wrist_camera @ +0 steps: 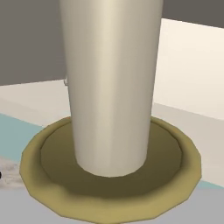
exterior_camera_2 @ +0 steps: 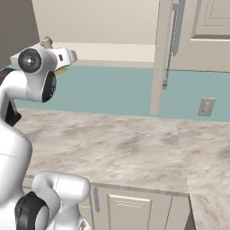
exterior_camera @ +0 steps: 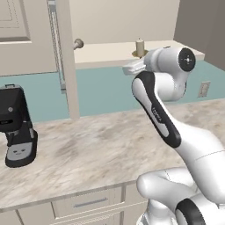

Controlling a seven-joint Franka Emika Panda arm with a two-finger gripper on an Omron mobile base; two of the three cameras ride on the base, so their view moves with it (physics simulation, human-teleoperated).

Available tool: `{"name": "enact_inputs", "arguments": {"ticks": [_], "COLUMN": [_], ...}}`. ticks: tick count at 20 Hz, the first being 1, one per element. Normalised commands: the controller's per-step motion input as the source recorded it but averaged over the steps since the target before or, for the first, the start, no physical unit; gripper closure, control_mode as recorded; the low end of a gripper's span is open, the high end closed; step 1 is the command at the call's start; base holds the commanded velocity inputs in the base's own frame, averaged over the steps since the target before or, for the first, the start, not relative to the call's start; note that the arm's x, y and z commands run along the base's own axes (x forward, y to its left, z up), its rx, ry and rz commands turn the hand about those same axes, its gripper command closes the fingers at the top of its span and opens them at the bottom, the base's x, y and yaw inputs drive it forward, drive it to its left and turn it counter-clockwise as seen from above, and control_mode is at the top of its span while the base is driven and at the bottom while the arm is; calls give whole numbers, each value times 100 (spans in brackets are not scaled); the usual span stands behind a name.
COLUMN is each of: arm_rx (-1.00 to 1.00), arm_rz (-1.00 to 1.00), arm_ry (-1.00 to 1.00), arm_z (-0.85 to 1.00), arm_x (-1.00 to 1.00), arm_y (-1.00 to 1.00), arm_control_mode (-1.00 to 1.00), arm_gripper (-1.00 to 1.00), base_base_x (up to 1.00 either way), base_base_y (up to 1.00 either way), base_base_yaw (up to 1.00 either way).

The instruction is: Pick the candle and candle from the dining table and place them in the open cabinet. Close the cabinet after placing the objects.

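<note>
Your tool was closed on the white candle (wrist_camera: 111,83), its brass holder (wrist_camera: 111,175) over the cabinet shelf (exterior_camera: 105,52).

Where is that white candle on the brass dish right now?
The white candle is held up in front of the pale shelf of the open cabinet, right of the open door in the left base view, in the robot's hand; the hand view shows it close up.

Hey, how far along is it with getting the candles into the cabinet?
Done: white candle held up at the cabinet shelf, gripper shut on it. In hand: placing it. Left: the second candle, which I can't identify here, then closing the open door.
</note>
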Motion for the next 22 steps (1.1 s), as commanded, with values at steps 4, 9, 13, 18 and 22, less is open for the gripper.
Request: {"name": "enact_inputs", "arguments": {"ticks": [4, 9, 13, 18, 22], "arm_rx": [6, 11, 13, 12, 0], "arm_rz": [0, 0, 0, 0, 0], "arm_ry": [-9, 0, 3, 4, 0], "arm_z": [22, 37, 38, 12, -9], "arm_x": [0, 13, 38, 45, 39], "arm_y": [-4, -10, -10, -8, 0], "arm_control_mode": [-100, -100, -100, -100, -100], "arm_gripper": [100, 100, 100, 100, 100], "base_base_x": [0, 0, 0, 0, 0], "base_base_y": [0, 0, 0, 0, 0], "base_base_yaw": [0, 0, 0, 0, 0]}}
